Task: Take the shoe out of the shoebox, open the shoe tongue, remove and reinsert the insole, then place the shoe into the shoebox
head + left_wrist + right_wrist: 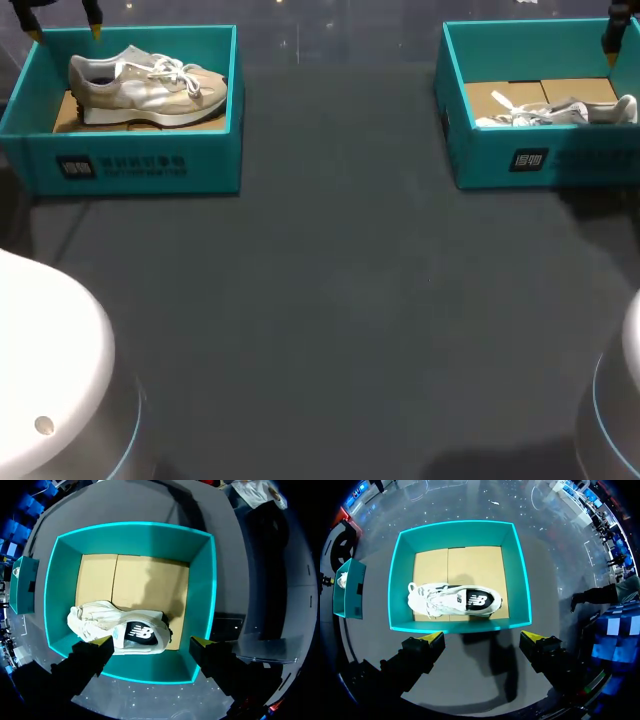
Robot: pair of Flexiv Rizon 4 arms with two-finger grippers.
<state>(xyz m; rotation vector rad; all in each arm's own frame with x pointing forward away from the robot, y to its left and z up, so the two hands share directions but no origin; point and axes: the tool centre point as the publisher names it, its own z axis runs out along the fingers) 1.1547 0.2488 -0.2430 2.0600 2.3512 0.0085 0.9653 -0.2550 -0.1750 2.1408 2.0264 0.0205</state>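
Observation:
A beige and white shoe (150, 88) stands on its sole in the teal shoebox (140, 165) at the table's far left. My left gripper (65, 28) hangs open above that box's far corner. In the left wrist view the shoe (117, 628) lies below the open left gripper (151, 641), inside the box (202, 595), with nothing between the fingers. A white shoe (560, 113) lies in a second teal shoebox (530, 160) at the far right. My right gripper (483, 636) stands open high over that box's near wall (460, 626); its shoe (452, 600) is ahead of the fingers.
Brown cardboard (135, 582) lines the left box's floor, bare beside the shoe. The same lining (470, 565) shows in the right box. A wide stretch of dark table (330, 300) lies between and in front of the two boxes. The arm bases (45, 370) stand at the near corners.

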